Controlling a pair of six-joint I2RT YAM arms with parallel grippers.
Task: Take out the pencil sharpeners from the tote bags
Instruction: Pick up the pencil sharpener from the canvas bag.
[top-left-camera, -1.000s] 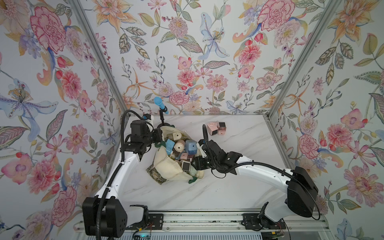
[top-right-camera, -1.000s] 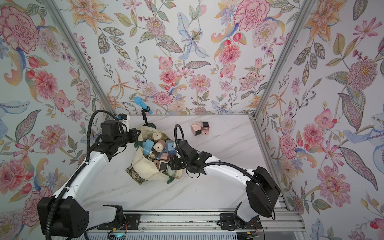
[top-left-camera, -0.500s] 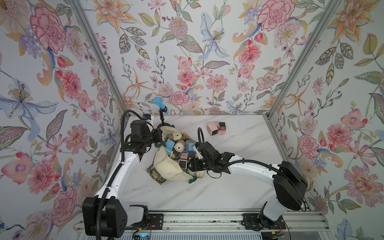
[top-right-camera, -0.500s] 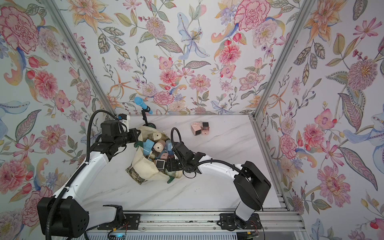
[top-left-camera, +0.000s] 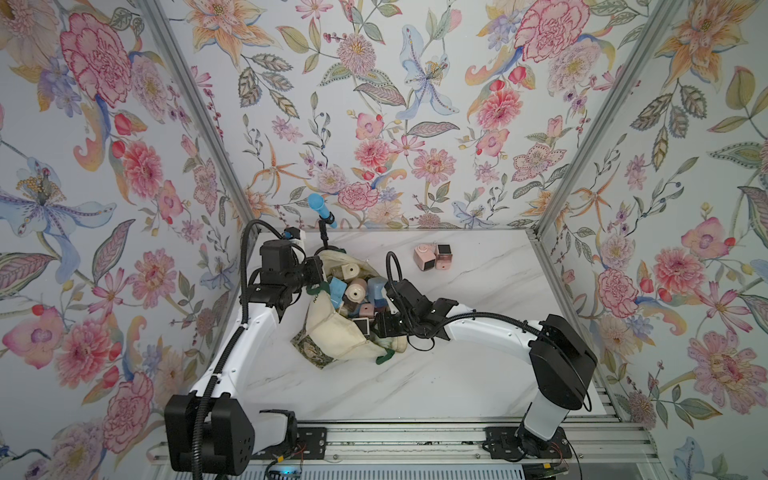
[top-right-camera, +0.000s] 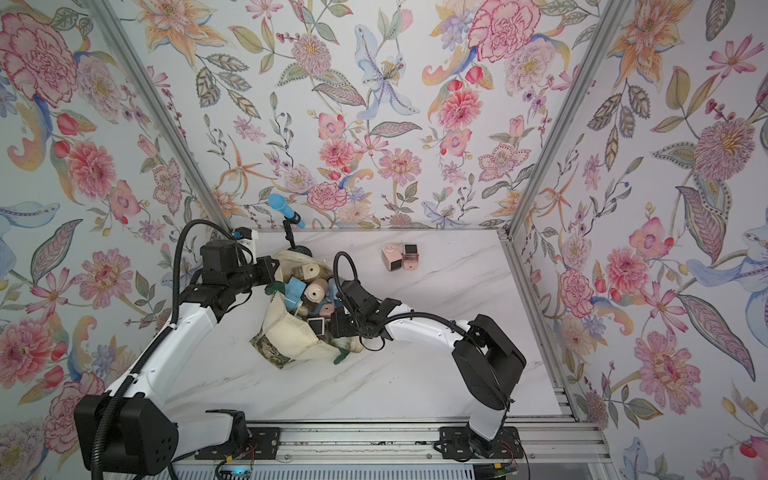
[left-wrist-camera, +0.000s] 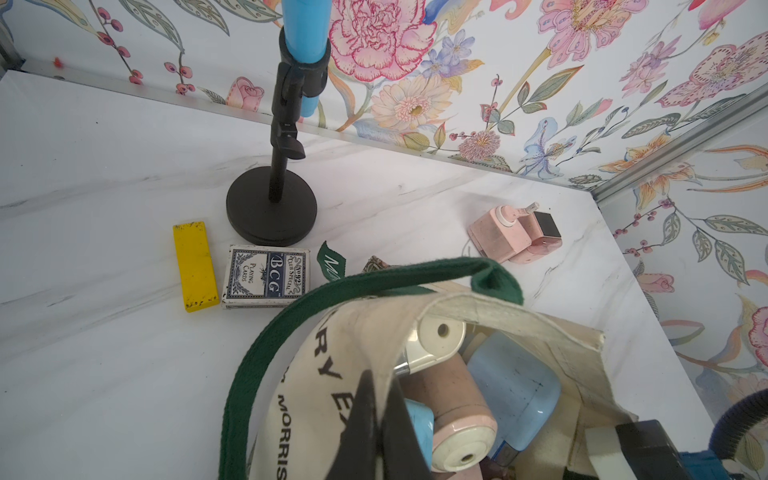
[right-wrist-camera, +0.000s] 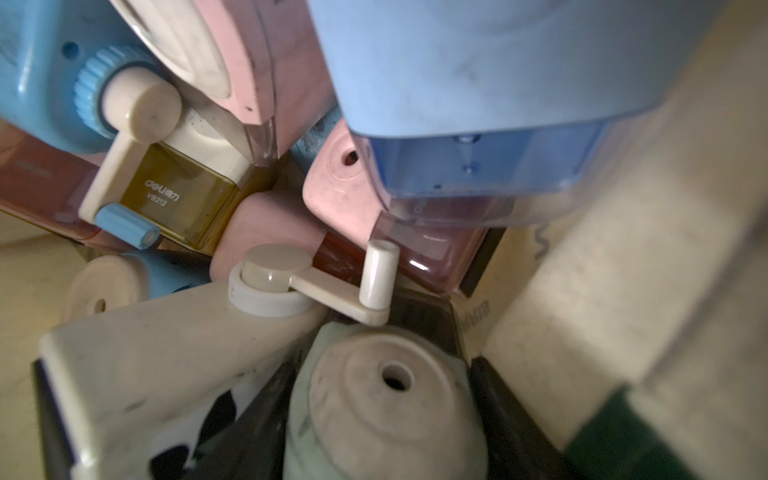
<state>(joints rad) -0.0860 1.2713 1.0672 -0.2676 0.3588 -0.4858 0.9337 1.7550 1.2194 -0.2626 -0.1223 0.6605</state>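
Note:
The cream tote bag (top-left-camera: 332, 340) (top-right-camera: 286, 336) lies on the marble table with its mouth open and several pencil sharpeners (top-left-camera: 357, 291) piled inside. My left gripper (left-wrist-camera: 380, 415) (top-left-camera: 322, 276) is shut on the bag's canvas rim and holds the mouth up. Inside the mouth, my right gripper (right-wrist-camera: 386, 415) (top-left-camera: 376, 326) is open around a sage green sharpener (right-wrist-camera: 386, 399) with a cream round face. A cream crank sharpener (right-wrist-camera: 166, 345), a pink sharpener (right-wrist-camera: 345, 187) and a blue sharpener (right-wrist-camera: 457, 83) crowd around it. Two pink sharpeners (top-left-camera: 432, 257) (left-wrist-camera: 494, 237) stand on the table beyond the bag.
A blue microphone (top-left-camera: 320, 208) on a black stand (left-wrist-camera: 272, 216) rises just behind the bag. A yellow bar (left-wrist-camera: 195, 266) and a card deck (left-wrist-camera: 266, 276) lie beside its base. Floral walls close in the table on three sides.
My right arm has reached further left, deeper into the bag's mouth, and its jaws are still open around the green sharpener. The left arm has not moved.

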